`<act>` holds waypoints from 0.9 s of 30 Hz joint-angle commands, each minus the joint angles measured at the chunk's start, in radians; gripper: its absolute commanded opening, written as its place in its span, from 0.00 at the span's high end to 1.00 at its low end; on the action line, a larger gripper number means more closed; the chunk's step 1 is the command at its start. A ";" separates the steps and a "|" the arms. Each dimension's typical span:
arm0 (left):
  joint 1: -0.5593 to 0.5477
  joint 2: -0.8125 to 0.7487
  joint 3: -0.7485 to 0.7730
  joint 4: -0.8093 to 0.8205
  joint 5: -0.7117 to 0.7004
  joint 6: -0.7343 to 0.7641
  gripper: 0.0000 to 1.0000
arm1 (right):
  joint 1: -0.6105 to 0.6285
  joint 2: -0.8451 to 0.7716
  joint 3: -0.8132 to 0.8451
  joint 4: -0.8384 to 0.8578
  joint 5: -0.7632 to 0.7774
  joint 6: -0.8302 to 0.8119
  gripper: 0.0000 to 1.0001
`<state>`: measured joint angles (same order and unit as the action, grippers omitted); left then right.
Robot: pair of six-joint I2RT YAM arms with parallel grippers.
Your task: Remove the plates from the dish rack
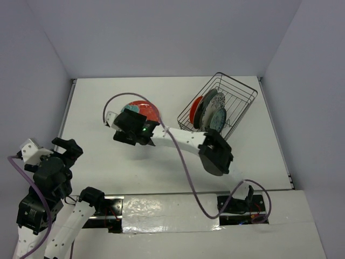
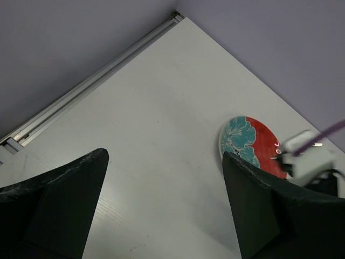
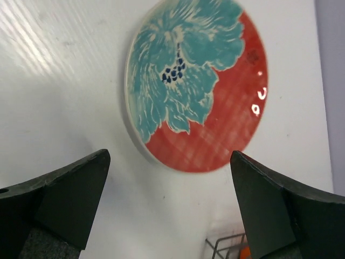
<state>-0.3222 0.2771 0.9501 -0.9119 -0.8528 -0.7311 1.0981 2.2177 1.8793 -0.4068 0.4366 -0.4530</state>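
- Your right gripper [image 3: 168,162] hangs just over the floral plate [image 3: 197,83], jaws wide and off it, with room on both sides of the rim.
- The right arm [image 1: 186,139] lies across mid-table with its purple cable [image 1: 186,172] looping beside it; both bar your left gripper's [image 1: 64,148] way to the rack [image 1: 242,91].
- The table [image 1: 91,108] is bare from the left wall to the plate.
- In the rack, the plates [image 1: 207,110] stand packed at the near-left end; the far-right end is open wire.
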 commanded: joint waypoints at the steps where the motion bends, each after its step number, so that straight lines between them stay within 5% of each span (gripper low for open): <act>1: 0.002 0.002 0.006 0.045 0.001 0.025 0.01 | -0.023 -0.290 -0.019 0.031 -0.096 0.214 0.00; 6: 0.003 0.007 0.000 0.056 0.014 0.032 0.00 | -0.154 -0.535 -0.029 -0.084 -0.084 0.598 0.00; 9: 0.002 0.036 -0.010 0.080 0.049 0.064 0.00 | -0.338 -0.665 -0.081 -0.193 -0.073 0.857 0.03; 14: 0.000 0.137 -0.013 0.096 0.098 0.093 0.00 | -0.547 -0.829 -0.288 -0.210 0.050 0.959 0.27; 21: 0.000 0.287 -0.019 0.142 0.192 0.151 0.01 | -0.716 -0.923 -0.456 -0.144 -0.025 1.066 0.36; 27: 0.000 0.327 -0.020 0.150 0.213 0.165 0.01 | -0.745 -0.895 -0.506 -0.113 -0.059 1.132 0.38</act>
<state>-0.3222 0.6144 0.9268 -0.8082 -0.6613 -0.5983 0.3618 1.3243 1.3788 -0.5625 0.4042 0.6106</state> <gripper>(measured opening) 0.994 0.626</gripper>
